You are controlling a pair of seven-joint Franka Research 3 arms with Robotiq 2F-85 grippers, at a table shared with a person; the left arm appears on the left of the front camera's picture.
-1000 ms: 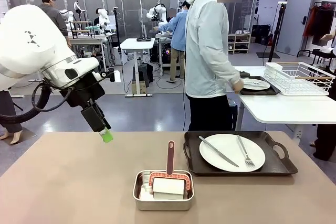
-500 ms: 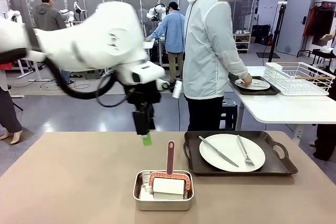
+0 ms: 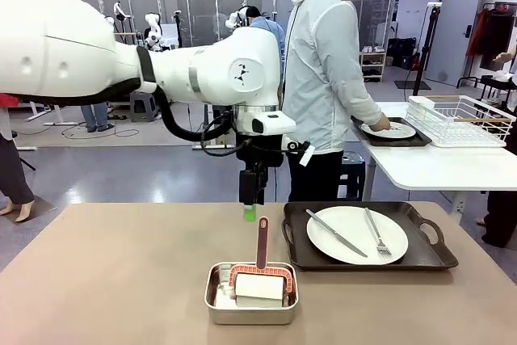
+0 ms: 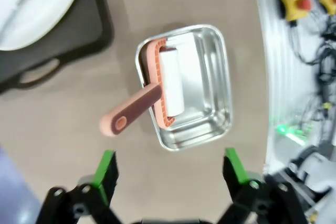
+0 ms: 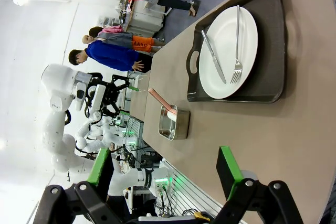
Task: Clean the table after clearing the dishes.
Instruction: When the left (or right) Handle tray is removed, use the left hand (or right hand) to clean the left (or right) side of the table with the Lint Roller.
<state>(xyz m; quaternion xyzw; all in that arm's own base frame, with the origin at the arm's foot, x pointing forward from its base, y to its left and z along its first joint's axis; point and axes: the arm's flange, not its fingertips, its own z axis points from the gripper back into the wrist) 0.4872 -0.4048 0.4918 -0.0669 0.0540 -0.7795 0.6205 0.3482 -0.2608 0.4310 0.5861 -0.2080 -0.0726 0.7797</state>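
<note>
The left gripper (image 3: pixel 250 214) is held just above the roller (image 4: pixel 169 80), its jaws spread wide with nothing between them; the roller is laid in the steel pan (image 3: pixel 250 313) near the robot's edge of the table (image 3: pixel 105 280), its pink handle (image 4: pixel 131 115) propped over the pan's far rim, almost directly beneath the green pads (image 4: pixel 107 163). In the left wrist view the handle is set diagonally to the line between the fingers (image 4: pixel 233 166), so a roll of the wrist is judged needed before descent; the right gripper (image 5: pixel 164 161), likewise parted and empty, is seen well apart from the pan. One plate (image 3: pixel 357 234) is left on its tray (image 3: pixel 428 258) beside the pan; the other plate (image 3: pixel 393 129) is on the side table (image 3: pixel 436 169) under a person's hand (image 3: pixel 378 125).
</note>
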